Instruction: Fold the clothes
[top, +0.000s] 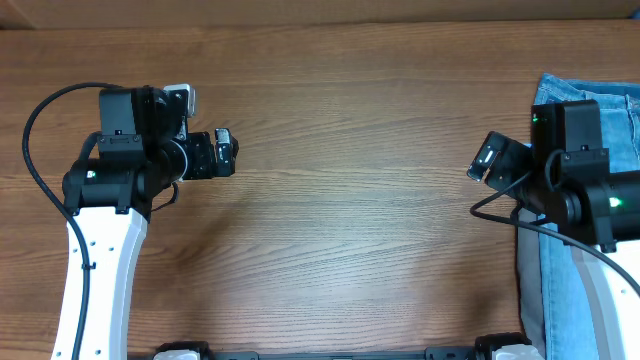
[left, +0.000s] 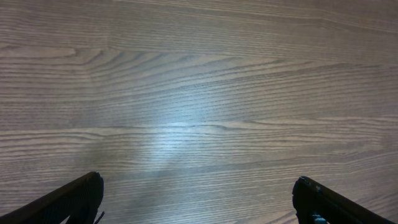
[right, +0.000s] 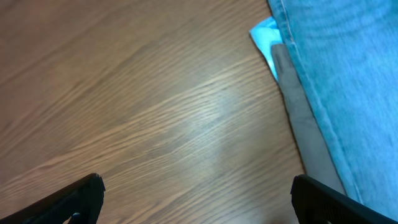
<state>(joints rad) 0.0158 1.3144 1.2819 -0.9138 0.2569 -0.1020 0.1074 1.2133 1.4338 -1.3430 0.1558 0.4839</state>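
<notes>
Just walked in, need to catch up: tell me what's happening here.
Both arms hover over the wooden table with nothing held: the left gripper and right gripper are open. The jeans lie at the table's right edge, near the right gripper, with a grey garment along their side. Folding has not begun.

I see a brown wooden table (top: 340, 200) with fine grain, and a soft glare of light on it in the left wrist view. Near its right edge lies a strip of grey cloth (right: 306, 134), and a small pale-blue cloth corner (right: 263, 34) touches its upper end
</notes>
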